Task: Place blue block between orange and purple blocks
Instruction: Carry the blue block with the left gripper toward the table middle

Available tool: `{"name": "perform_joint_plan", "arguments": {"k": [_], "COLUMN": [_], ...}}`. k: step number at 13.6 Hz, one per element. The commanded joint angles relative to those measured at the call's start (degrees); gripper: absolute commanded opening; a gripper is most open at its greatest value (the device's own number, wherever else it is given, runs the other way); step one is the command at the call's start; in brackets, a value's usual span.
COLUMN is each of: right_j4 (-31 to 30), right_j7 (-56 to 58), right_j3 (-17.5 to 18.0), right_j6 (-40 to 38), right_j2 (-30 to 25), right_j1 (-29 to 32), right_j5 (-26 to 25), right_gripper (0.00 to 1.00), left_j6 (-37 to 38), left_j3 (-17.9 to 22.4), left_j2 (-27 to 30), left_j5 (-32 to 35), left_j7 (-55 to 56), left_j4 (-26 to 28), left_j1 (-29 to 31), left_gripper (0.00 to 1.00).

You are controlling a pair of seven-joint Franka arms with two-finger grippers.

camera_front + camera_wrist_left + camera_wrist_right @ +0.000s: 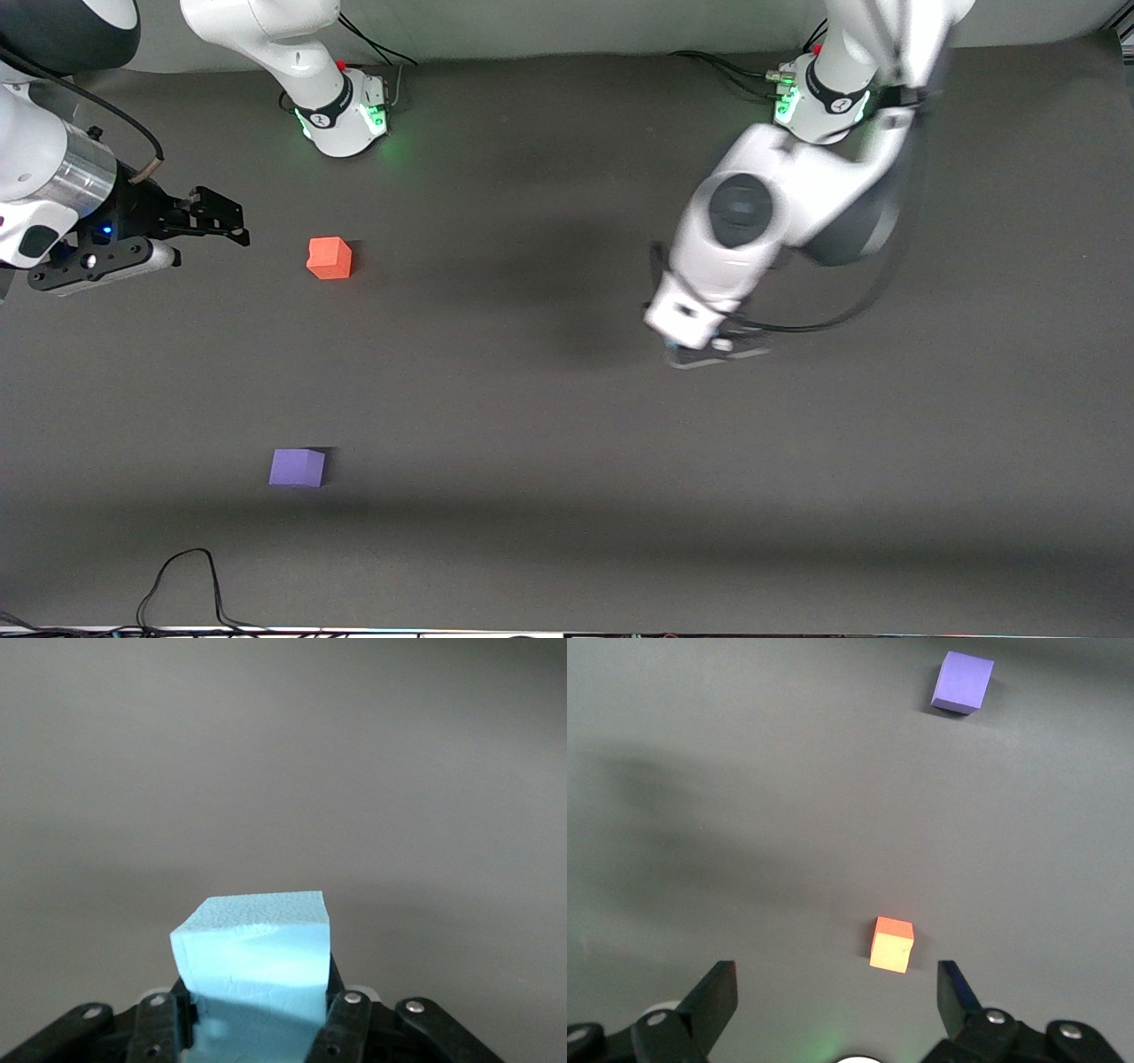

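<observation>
- Left gripper: closed on the blue block. In the left wrist view the two black fingers press the cube's opposite side faces, with most of the cube standing out past the fingertips.
- Blue block: a light sky-blue foam-like cube with a grainy upper face. It is clear of the table, with only bare grey surface showing around it. In the front view it is almost wholly hidden under the left arm's wrist.
- Left arm: reaches from its base over the middle of the table, toward the left arm's end. Its wrist is blurred in the front view.
- Right gripper: fingers spread wide apart, nothing between them. It hangs over the right arm's end of the table, at about 9 o'clock from the orange block in the front view. This arm waits.
- Orange block: an orange-red cube resting flat on the table toward the right arm's end. The right wrist view shows it just ahead of the open fingers, not touching them.
- Purple block: a lavender cube resting on the table, nearer to the front camera than the orange block, at roughly 6 o'clock from it in the front view. The two cubes lie well apart, with bare table between them.
- Black cable: loops on the table edge nearest the front camera, at about 7 o'clock from the purple block.
</observation>
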State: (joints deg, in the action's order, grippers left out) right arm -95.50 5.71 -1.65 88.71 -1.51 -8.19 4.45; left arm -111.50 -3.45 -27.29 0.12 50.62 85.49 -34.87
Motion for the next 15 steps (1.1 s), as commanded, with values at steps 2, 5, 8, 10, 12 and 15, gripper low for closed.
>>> {"name": "perform_joint_plan", "arguments": {"k": [2, 5, 8, 10, 12, 15], "right_j4": [0.49, 0.49, 0.49, 0.49, 0.49, 0.40], "right_j7": [-1.06, -1.06, -1.14, -1.14, -1.14, -1.14], "right_j3": [-0.20, -0.20, -0.20, -0.20, -0.20, -0.20], "right_j6": [-0.99, -0.99, -0.90, -0.90, -0.90, -0.90], "right_j2": [-0.16, -0.16, 0.10, 0.10, 0.19, 0.19], "right_j1": [-0.51, -0.42, -0.51, -0.51, -0.51, -0.51], "right_j5": [-0.94, -0.94, -0.94, -0.94, -0.94, -0.85], "right_gripper": [1.00, 1.00, 1.00, 1.00, 1.00, 1.00], "left_j6": [-1.08, -7.30, -13.11, -14.79, -16.02, -15.33], "left_j3": [1.43, 1.78, 1.69, 1.69, 1.61, 1.60], "left_j2": [-14.96, -20.07, -25.26, -27.37, -28.26, -27.74], "left_j5": [5.05, 5.94, 7.79, 7.88, 7.97, 7.88], "left_j7": [13.42, 16.17, 16.70, 16.61, 16.18, 15.47], "left_j4": [-16.21, -17.29, -17.29, -17.29, -17.03, -17.11], "left_j1": [-10.90, -15.66, -18.22, -18.92, -19.19, -18.75], "left_gripper": [0.29, 0.29, 0.29, 0.29, 0.35, 1.00]}}
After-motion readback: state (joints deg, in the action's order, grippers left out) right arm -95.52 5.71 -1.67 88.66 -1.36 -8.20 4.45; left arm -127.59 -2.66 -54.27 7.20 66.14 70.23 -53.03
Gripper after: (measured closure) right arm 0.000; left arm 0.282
